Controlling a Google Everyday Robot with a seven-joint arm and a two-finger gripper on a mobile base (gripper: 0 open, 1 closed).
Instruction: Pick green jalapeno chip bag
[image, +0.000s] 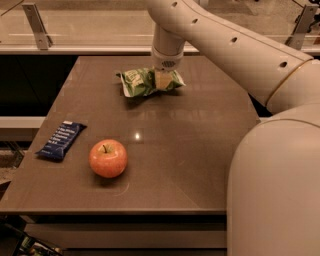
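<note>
The green jalapeno chip bag (139, 82) is crinkled, with pale crimped ends, and sits at the far middle of the brown table (180, 150). My gripper (163, 80) comes straight down from above onto the bag's right half. Its tan finger (162, 79) presses into the bag, which bunches around it. The gripper looks shut on the bag. The bag sits at or just above the tabletop with a dark shadow under it. The part of the bag behind the finger is hidden.
A red apple (108, 158) stands near the front left of the table. A dark blue wrapped bar (61, 140) lies at the left edge. My white arm (235, 50) and body (275, 185) fill the right side. A railing (75, 47) runs behind the table.
</note>
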